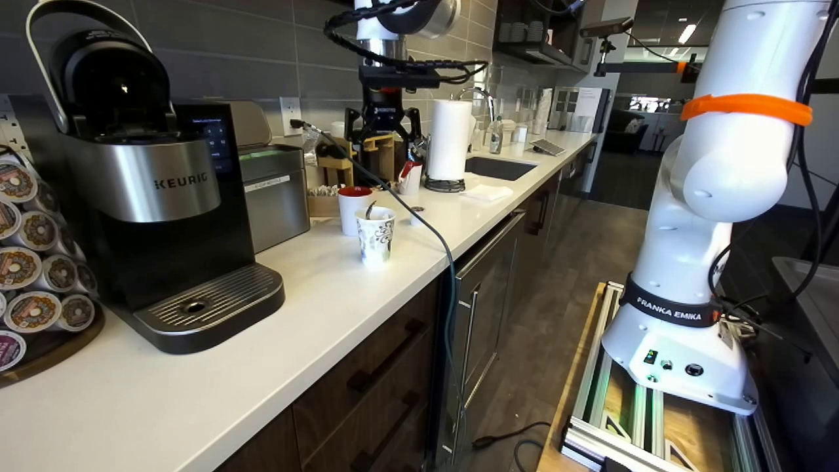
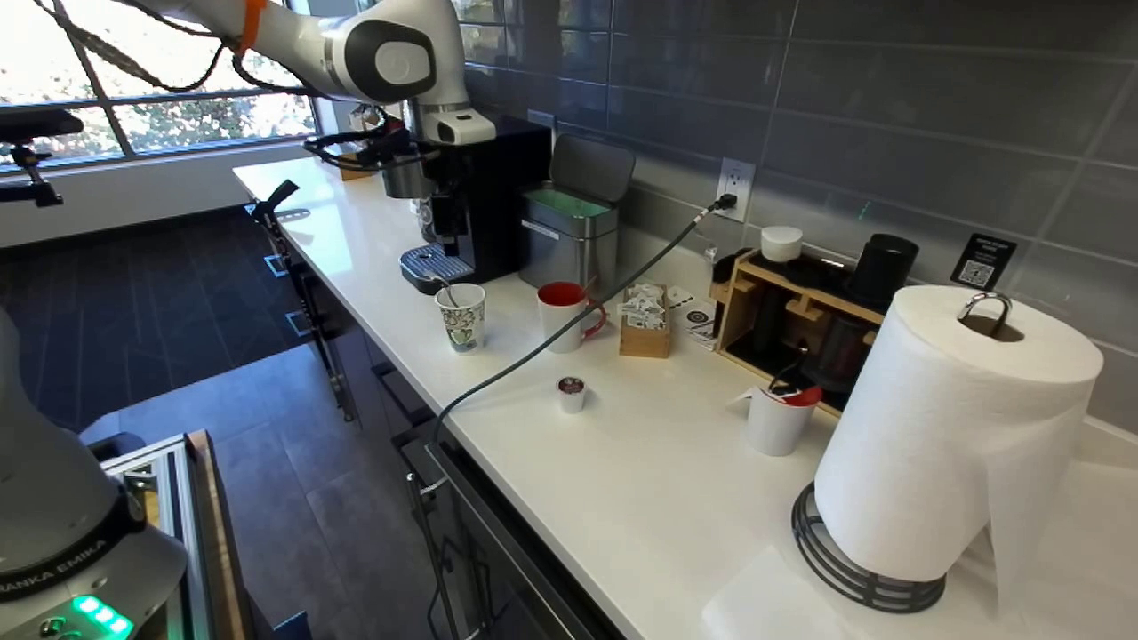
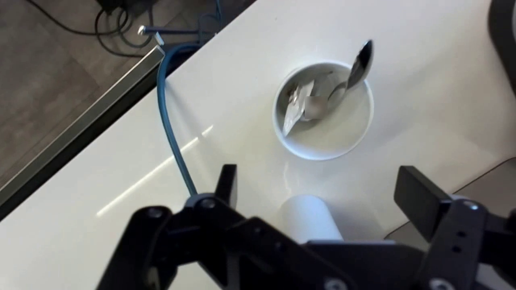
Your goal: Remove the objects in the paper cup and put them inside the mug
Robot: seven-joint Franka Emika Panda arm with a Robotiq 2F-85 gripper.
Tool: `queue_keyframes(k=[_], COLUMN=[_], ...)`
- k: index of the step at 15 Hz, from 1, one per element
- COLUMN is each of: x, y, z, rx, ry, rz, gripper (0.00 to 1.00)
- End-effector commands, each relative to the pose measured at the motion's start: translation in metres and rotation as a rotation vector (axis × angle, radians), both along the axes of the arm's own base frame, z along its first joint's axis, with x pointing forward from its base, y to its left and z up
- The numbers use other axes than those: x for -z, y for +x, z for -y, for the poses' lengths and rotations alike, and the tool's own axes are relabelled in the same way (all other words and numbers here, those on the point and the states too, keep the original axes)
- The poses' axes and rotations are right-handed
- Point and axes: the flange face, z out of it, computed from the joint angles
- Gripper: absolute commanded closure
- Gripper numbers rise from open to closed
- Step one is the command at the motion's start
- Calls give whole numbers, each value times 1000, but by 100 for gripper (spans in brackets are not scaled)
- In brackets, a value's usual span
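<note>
A single tool (image 3: 318,177), its two fingers spread wide apart, hangs above the table (image 2: 640,498). Below the tool in both exterior views, and apart from its fingertips, stands one patterned paper cup (image 2: 462,324), upright. The cup contains one spoon (image 3: 361,62), inclined past the rim, and at least one crumpled white packet (image 3: 296,108); part of the contents is blurred, so the total cannot be told. One white mug (image 2: 553,314) with red interior and red handle stands near the cup, on the side of the tool toward the tiled wall (image 2: 889,133). Farther from the tool are one coffee pod (image 2: 572,399), a second red-lined white vessel (image 2: 777,428) holding items too small to identify, and, just beside it, one paper-towel roll (image 2: 933,444). On the opposite side of the tool stands one Keurig coffee maker (image 1: 164,193).
</note>
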Motion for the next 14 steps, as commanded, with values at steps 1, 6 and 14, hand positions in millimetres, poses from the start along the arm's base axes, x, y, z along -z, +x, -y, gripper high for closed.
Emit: queue_keyframes(k=[1,6,14], x=[10,35,43], y=[-34,-59,-47], z=[-5,-22,-40], rx=[124,213,259], ry=[140,146,179], rz=[43,214,182], gripper=[0,0,0])
